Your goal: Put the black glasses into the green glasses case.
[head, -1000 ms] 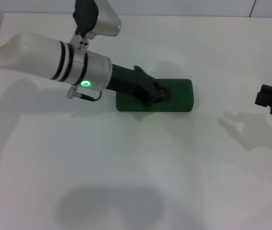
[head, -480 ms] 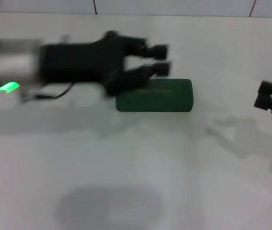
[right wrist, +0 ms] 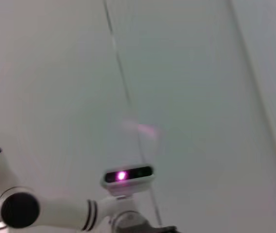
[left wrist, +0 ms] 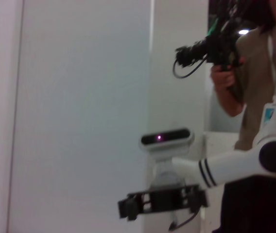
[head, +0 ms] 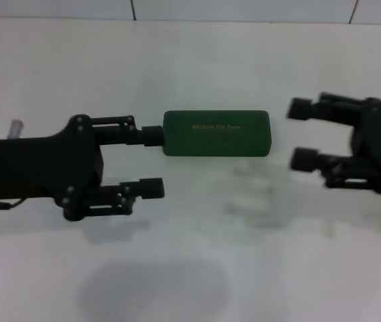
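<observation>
While the case (head: 216,133) lies closed, the left gripper (head: 153,162) and right gripper (head: 301,134) flank it, both open and empty

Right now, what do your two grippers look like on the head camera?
Both are matte black. The left gripper has two parallel fingers on linkage bars with round stubby tips, and a thin cable at its wrist. The right gripper matches it: two black fingers, round tips, visible pivot screws.

One green glasses case (head: 216,133) lies closed on one counter (head: 190,255), between two hands: left hand (head: 153,162), right hand (head: 302,134).
</observation>
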Available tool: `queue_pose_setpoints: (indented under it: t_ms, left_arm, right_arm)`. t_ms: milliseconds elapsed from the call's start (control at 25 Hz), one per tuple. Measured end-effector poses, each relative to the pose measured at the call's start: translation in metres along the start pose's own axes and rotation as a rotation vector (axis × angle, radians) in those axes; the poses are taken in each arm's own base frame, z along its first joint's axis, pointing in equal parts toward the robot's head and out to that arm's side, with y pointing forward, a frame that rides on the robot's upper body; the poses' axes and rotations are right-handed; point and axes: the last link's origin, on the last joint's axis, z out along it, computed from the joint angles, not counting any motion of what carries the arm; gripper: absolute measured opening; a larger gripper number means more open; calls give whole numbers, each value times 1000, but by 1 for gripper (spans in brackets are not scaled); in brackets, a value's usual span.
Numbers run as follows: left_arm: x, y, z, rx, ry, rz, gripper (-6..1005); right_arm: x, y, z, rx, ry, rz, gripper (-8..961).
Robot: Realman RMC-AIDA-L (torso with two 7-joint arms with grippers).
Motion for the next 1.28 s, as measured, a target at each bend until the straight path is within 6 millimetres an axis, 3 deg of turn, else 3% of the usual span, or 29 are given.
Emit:
queue_pose_setpoints:
  t_ms: [120, 320, 1280]
  left_arm:
    - [-9, -2, 0, 12, -19, -16, 632]
    - [-11, -3, -2, 22, -32, -28, 635]
    - [-13, -2, -4, 36, -36, -42, 636]
  right_arm:
    - [4, -3, 14, -26, 50, 24, 697]
    - [12, -1, 22, -58, 106, 38, 751]
    - [14, 4, 20, -71, 139, 45, 750]
